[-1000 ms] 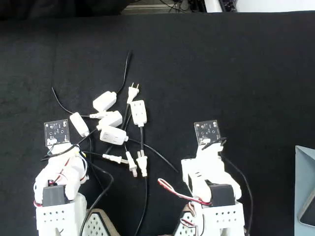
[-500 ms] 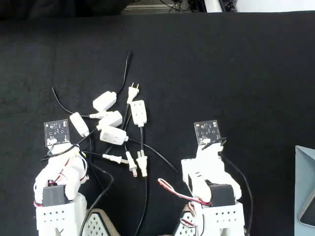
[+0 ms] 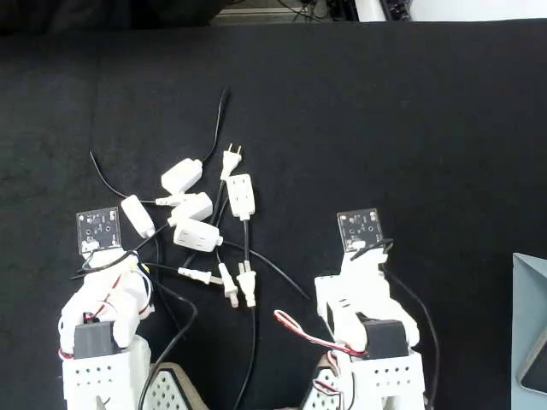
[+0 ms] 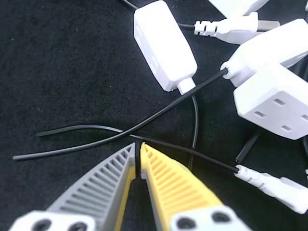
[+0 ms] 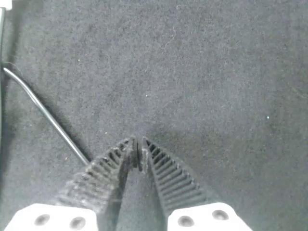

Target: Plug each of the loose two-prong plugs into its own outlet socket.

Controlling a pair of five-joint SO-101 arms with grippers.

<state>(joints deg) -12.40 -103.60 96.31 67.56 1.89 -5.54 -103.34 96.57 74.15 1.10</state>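
Note:
Several white outlet sockets lie in a tangle of black cables left of the table's middle, among them one socket [image 3: 241, 195] and another socket [image 3: 197, 236]. Loose two-prong plugs lie around them: one plug [image 3: 231, 159] at the far side, a pair of plugs [image 3: 238, 286] and a third plug [image 3: 195, 274] nearer the arms. My left gripper [image 4: 138, 159] is shut, its tips just over a thin black cable [image 4: 187, 153], close to a long socket [image 4: 163, 45] and a square socket [image 4: 276, 98]. My right gripper [image 5: 137, 151] is shut above bare cloth.
The black cloth [image 3: 385, 111] covers the whole table. A grey object [image 3: 530, 329] stands at the right edge. A black cable [image 5: 48, 120] runs beside the right gripper. The left arm [image 3: 102, 316] and right arm [image 3: 363, 307] sit at the near edge.

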